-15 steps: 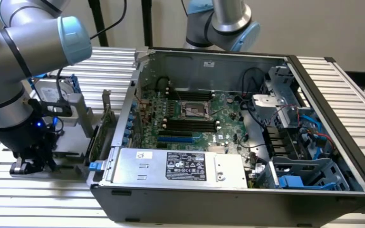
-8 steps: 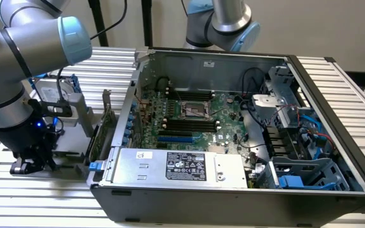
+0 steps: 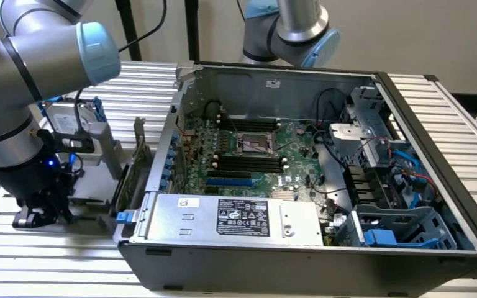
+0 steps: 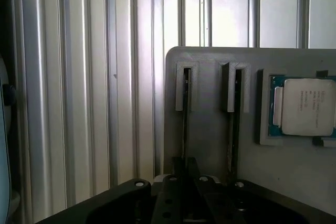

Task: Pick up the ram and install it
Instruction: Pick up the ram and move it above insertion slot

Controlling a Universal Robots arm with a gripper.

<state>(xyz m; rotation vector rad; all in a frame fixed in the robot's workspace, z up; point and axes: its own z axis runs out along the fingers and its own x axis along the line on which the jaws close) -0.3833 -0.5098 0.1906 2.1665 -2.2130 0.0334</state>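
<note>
The ram (image 4: 185, 114) stands on its edge in one slot of a grey holder (image 4: 210, 61); in the wrist view I see its thin dark top edge. My gripper (image 4: 185, 167) sits straight over that edge, shut on the ram, which still rests in its slot. A second stick (image 4: 233, 129) stands in the neighbouring slot. In the exterior view my gripper (image 3: 44, 214) is low over the holder (image 3: 97, 186), at that view's left of the open computer case (image 3: 437, 155). The motherboard's black slots (image 3: 247, 162) lie inside the case.
A square silver processor (image 4: 307, 106) lies in the holder beside the sticks. A green card with a metal bracket (image 3: 135, 174) stands between the holder and the case. A second arm (image 3: 292, 31) hangs behind the case. The ribbed metal table (image 4: 79, 103) runs beneath.
</note>
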